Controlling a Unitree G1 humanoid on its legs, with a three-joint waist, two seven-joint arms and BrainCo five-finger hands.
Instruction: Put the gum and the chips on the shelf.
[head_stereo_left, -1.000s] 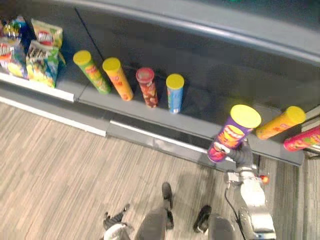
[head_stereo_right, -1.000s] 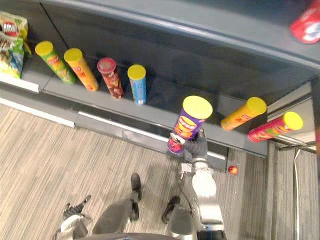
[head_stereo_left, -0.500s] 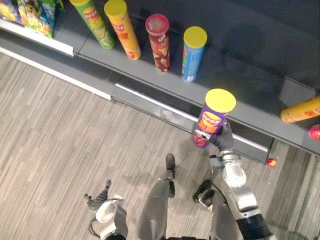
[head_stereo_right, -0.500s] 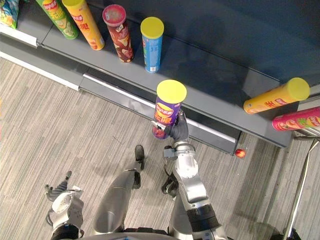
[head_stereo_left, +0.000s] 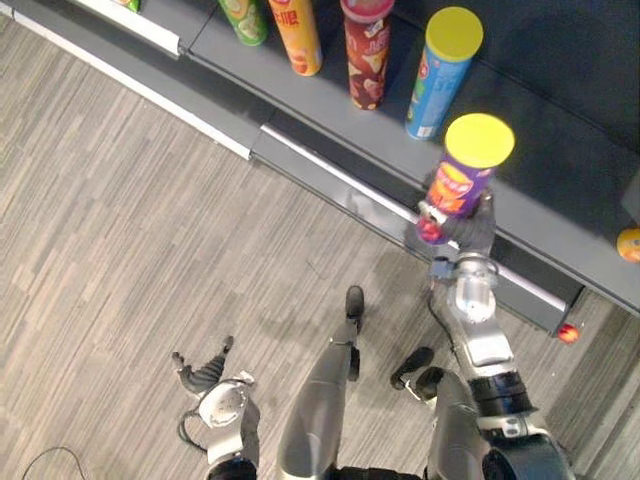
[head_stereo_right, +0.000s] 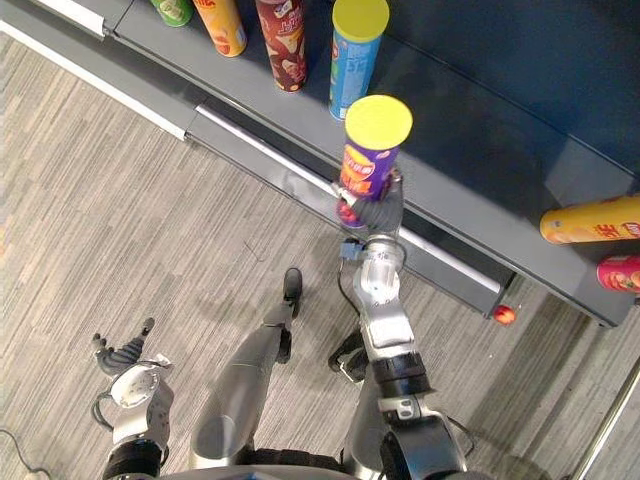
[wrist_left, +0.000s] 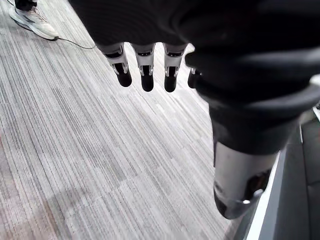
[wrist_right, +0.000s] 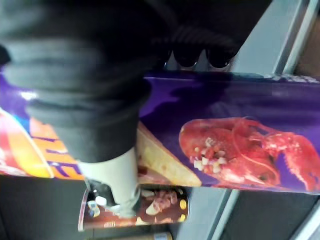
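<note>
My right hand (head_stereo_left: 470, 228) is shut on a purple chips can (head_stereo_left: 460, 174) with a yellow lid, held upright over the front edge of the grey shelf (head_stereo_left: 560, 190). In the right wrist view the thumb (wrist_right: 112, 185) and fingers wrap the purple can (wrist_right: 235, 150). A blue can (head_stereo_left: 438, 72), a dark red can (head_stereo_left: 365, 50) and an orange can (head_stereo_left: 296, 35) stand on the shelf to its left. My left hand (head_stereo_left: 205, 372) hangs low over the floor, and its straight fingers (wrist_left: 145, 67) hold nothing.
An orange can (head_stereo_right: 590, 220) and a pink can (head_stereo_right: 620, 272) stand on the shelf at the right. A small red ball (head_stereo_right: 504, 315) rests on the floor by the shelf base. A person's shoe (wrist_left: 30, 25) stands far off on the striped floor (head_stereo_left: 130, 220).
The camera has tilted down, so the shelf sits higher in view. My right hand has carried the purple can down to the shelf's front edge.
</note>
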